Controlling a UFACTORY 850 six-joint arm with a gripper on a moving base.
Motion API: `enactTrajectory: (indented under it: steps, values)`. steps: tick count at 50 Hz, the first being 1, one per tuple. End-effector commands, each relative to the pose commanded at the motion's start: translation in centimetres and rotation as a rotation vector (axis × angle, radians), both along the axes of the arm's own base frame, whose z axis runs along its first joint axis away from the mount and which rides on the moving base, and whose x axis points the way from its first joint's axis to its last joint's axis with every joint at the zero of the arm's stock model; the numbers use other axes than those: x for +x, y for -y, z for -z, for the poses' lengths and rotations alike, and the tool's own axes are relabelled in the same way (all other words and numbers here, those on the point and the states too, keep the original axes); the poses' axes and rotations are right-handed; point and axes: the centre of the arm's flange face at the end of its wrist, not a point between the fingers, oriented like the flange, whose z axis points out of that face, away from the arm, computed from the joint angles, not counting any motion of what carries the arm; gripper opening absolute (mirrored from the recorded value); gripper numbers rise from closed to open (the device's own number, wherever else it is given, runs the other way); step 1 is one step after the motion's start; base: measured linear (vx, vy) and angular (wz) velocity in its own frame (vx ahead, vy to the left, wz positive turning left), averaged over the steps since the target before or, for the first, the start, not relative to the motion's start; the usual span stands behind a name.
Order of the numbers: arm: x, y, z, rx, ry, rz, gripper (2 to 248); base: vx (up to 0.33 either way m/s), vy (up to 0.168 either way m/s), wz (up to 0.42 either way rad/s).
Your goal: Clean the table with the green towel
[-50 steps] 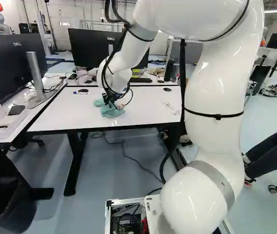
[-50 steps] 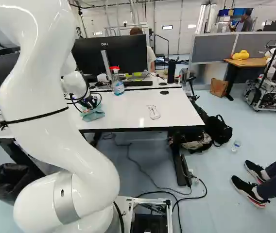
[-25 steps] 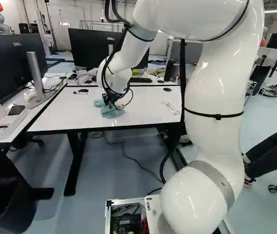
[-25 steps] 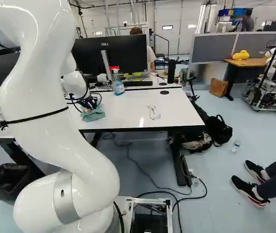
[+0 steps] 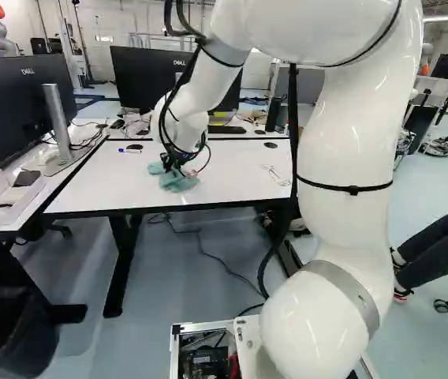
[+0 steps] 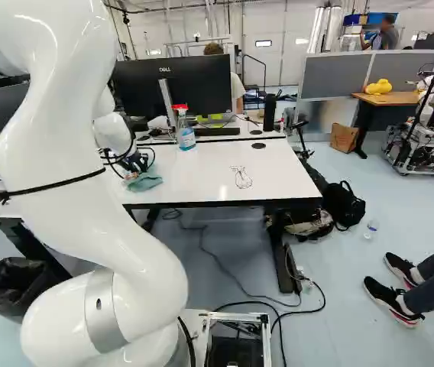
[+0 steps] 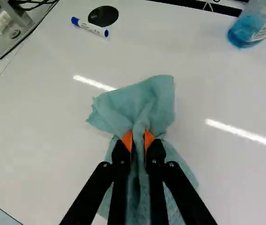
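Marker (image 7: 91, 27) and spray bottle (image 6: 186, 138) are resting beyond the gripper (image 5: 177, 164).
The marker is lying ahead-left, beside a black disc (image 7: 103, 16); the bottle, holding blue liquid, is standing ahead-right; a monitor (image 6: 202, 86) is standing farther ahead.

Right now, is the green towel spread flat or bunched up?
Bunched up: the towel is pinched into a ridge between the fingers, with loose, creased ends fanning out over the table.

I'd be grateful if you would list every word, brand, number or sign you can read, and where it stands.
"DELL": back of the monitor at the left of the left base view.
"DELL": back of the monitor beyond the table.
Spray bottle label: too blurred to read.
Marker print: too small to read.
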Motion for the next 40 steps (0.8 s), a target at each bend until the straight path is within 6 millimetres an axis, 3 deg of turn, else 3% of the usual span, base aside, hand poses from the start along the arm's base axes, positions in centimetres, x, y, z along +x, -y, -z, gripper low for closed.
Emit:
enactTrajectory:
  steps: [20,29,40]
  values:
    - [-3.5,-0.1,-0.1,-0.007,-0.012,-0.035,50,0.0,0.0,0.0]
    - [-4.7,0.9,-0.2,-0.01,-0.017,-0.028,50,0.0,0.0,0.0]
    - [-4.6,2.7,-0.2,-0.011,-0.02,0.005,50,0.0,0.0,0.0]
